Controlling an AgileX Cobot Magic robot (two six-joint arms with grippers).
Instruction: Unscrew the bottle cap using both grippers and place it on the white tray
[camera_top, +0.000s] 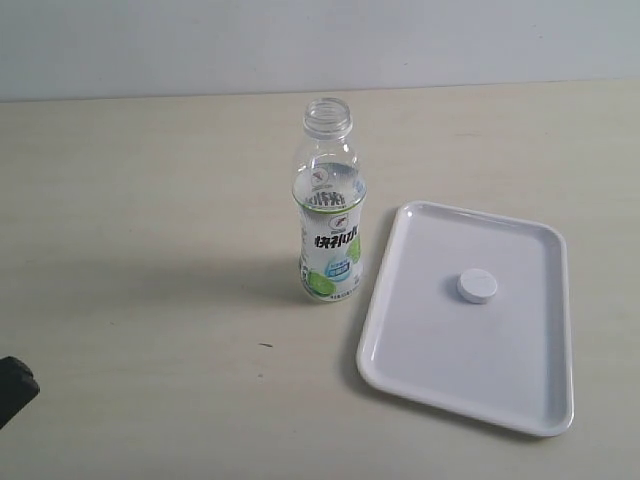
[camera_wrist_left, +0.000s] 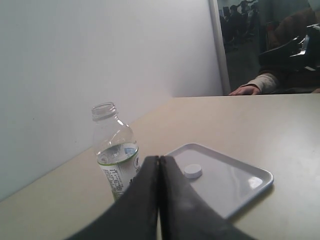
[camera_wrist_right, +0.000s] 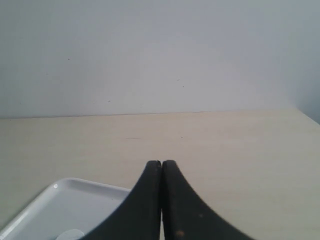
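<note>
1. The bottle cap (camera_top: 477, 286) lies flat on the white tray (camera_top: 520, 370), near its middle and apart from every rim. Nothing touches it.
2. By my judgement the cap is light and stiff. Its ribbed side offers the best hold, pinched across the width. On the glossy tray it may slide if nudged from one side.
3. The bottle (camera_top: 330, 225) stands upright on the table (camera_top: 150, 300), just beside the tray's near long rim, with its neck open.
4. It looks thin-walled and easy to dent, so a hold around the labelled body seems safest. It seems to hold liquid up to about the label's top, though I cannot be sure. Uncapped, it would spill if tipped.
5. The left gripper (camera_wrist_left: 160, 162) has its jaws pressed together with nothing between them. It hangs well back from the bottle and tray, facing both.
6. The right gripper (camera_wrist_right: 161, 164) is likewise closed and empty, above the table well back from the tray.
7. A black part (camera_top: 15, 385) shows at the lower left edge of the exterior view, probably belonging to the left arm.
8. Count: one cap, one bottle, one tray, two grippers.
9. Judged from this layout, the task looks complete.
</note>
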